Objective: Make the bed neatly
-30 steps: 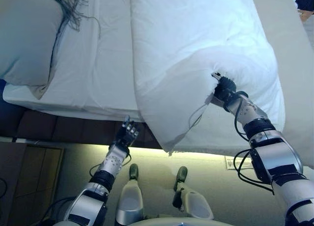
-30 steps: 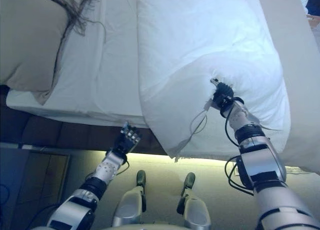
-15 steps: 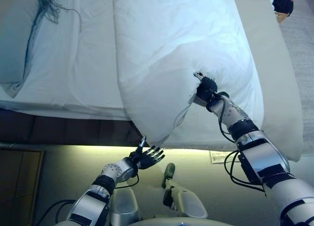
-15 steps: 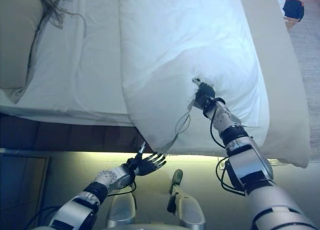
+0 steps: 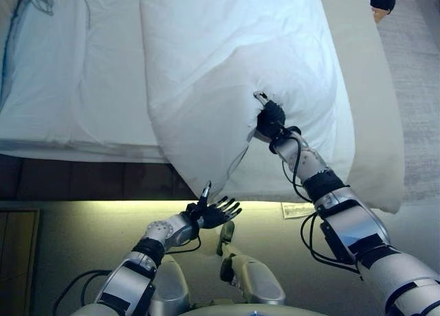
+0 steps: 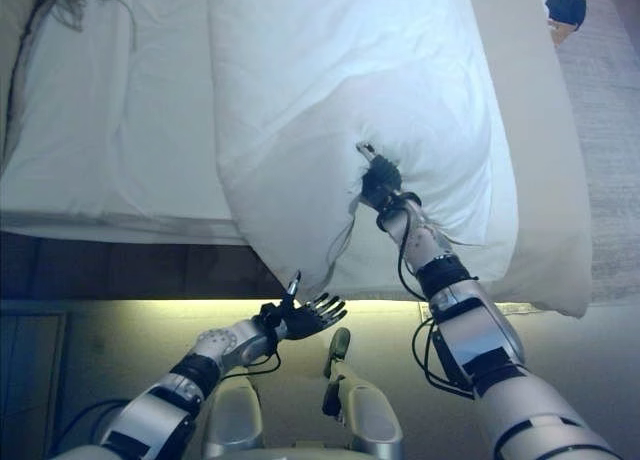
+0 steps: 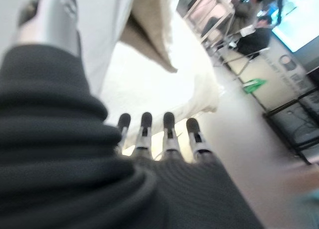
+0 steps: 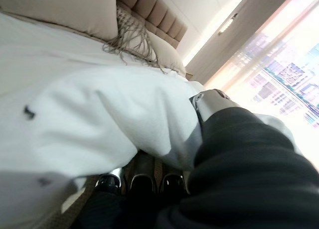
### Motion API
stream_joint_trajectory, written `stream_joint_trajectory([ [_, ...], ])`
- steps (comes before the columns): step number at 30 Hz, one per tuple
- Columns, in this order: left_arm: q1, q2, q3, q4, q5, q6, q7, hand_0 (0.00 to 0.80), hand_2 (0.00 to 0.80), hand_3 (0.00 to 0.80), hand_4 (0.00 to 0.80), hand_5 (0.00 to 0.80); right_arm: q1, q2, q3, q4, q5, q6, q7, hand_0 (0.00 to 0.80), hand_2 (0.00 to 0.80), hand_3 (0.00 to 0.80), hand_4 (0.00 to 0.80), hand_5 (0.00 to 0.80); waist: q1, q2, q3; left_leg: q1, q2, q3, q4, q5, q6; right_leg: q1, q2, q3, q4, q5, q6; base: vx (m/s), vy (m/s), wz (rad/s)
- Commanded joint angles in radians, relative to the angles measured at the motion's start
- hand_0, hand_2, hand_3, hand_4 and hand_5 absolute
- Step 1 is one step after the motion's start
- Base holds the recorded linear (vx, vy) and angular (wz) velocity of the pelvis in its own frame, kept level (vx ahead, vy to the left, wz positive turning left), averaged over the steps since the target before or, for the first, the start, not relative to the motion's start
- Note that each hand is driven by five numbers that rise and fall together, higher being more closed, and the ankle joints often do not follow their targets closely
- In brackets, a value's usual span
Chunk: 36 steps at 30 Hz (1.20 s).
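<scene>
Covering the bed's white sheet [image 5: 75,82], white duvet [image 5: 227,48] bunched around right hand [image 5: 270,119] clenched on its fabric, corner hanging above left hand [image 5: 218,212], fingers spread, empty, grey carpet [image 5: 412,89] beyond right hand, seated people [image 7: 251,30] distant.

The bed [image 5: 82,154] carries a white sheet [image 5: 62,89] spread flat over its left part. A thick white duvet [image 5: 227,62] lies on the sheet, covering the middle and right part, its near corner hanging over the bed's front edge. Beyond the duvet's right side a beige cover [image 5: 375,123] shows, draped over the bed's edge.
</scene>
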Motion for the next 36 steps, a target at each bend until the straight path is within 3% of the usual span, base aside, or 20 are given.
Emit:
stream_joint_trajectory([
  [1, -0.084, -0.093, -0.05, -0.026, -0.091, 0.01, -0.041, 0.0, 0.0, 0.0, 0.0, 0.0, -0.091, 0.034, 0.009, -0.213, 0.075, -0.071, 0.044, 0.8, 0.8, 0.8, 0.8, 0.8, -0.013, 0.004, -0.017, -0.053, 0.036, 0.018, 0.025, -0.028, 0.025, -0.003, -0.089, 0.003, 0.095, -0.101, 0.105, -0.018, -0.015, -0.13],
  [8, -0.143, -0.122, -0.042, -0.076, -0.21, -0.106, -0.081, 0.0, 0.0, 0.0, 0.0, 0.0, -0.029, 0.079, 0.037, -0.381, 0.051, -0.07, -0.047, 0.8, 0.8, 0.8, 0.8, 0.8, -0.043, -0.012, -0.002, -0.081, 0.041, 0.019, 0.039, -0.026, 0.022, -0.034, -0.081, 0.019, 0.113, -0.11, 0.096, -0.025, -0.015, -0.1],
  [16, -0.197, -0.163, 0.011, -0.086, -0.21, -0.288, -0.241, 0.0, 0.0, 0.0, 0.0, 0.0, 0.054, 0.099, 0.066, -0.523, 0.015, -0.053, -0.09, 0.8, 0.8, 0.8, 0.8, 0.8, -0.071, -0.035, 0.012, -0.107, 0.047, 0.015, 0.048, -0.021, 0.016, -0.062, -0.076, 0.026, 0.133, -0.124, 0.087, -0.005, -0.009, -0.02],
  [27, -0.216, -0.2, 0.095, -0.139, -0.21, -0.565, -0.355, 0.0, 0.0, 0.0, 0.0, 0.0, 0.123, 0.104, 0.037, -0.635, -0.015, -0.094, -0.108, 0.8, 0.8, 0.8, 0.8, 0.8, -0.066, -0.061, 0.027, -0.128, 0.049, -0.002, 0.035, -0.017, 0.012, -0.082, -0.07, -0.003, 0.151, -0.138, 0.086, -0.004, -0.025, 0.05],
  [36, -0.182, -0.213, 0.167, -0.189, -0.21, -0.832, -0.294, 0.0, 0.0, 0.0, 0.0, 0.0, 0.167, 0.088, 0.003, -0.663, -0.019, -0.125, -0.104, 0.8, 0.8, 0.8, 0.8, 0.8, -0.047, -0.09, 0.032, -0.12, 0.05, -0.018, 0.019, -0.024, 0.014, -0.062, -0.061, -0.033, 0.141, -0.141, 0.092, -0.001, -0.059, 0.09],
])
